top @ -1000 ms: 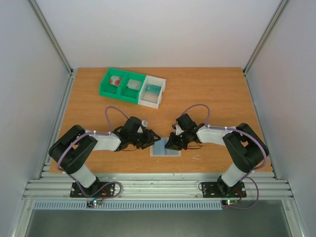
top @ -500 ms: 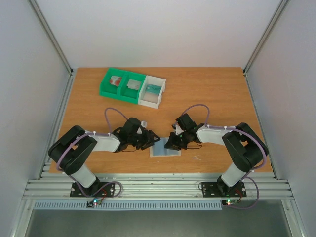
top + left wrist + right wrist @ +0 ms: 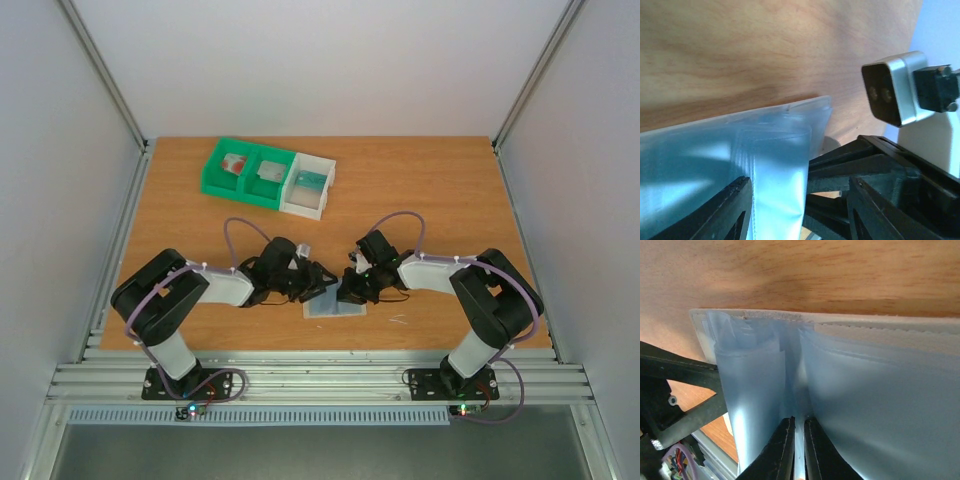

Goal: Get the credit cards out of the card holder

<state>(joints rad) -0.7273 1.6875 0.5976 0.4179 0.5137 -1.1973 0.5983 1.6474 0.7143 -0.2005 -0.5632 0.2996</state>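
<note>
Opening card holder (image 3: 337, 303) on tabletop (image 3: 450, 190) | right claw (image 3: 799, 427) pinching its middle fold | left claw (image 3: 799, 200) spread at one panel's edge | no credit cards visible, removal likely pending.

**Top external:** fixed, high above and behind the arm bases, facing down and forward. Far off; whole table (image 3: 440, 190) in frame, walls at both sides, card holder (image 3: 335, 302) small at lower centre.

**Left wrist:** on the left arm, very close, low over the wood. Left gripper (image 3: 800, 202) along the bottom edge, card holder filling the lower left, parts of the other arm at the right.

**Right wrist:** on the right arm, closer still, facing the opposite way. Right gripper (image 3: 799, 445) at bottom centre, card holder across most of the frame, black parts of the left arm at lower left.

**Shared by all three:** the card holder and the wood just beside it.
</note>
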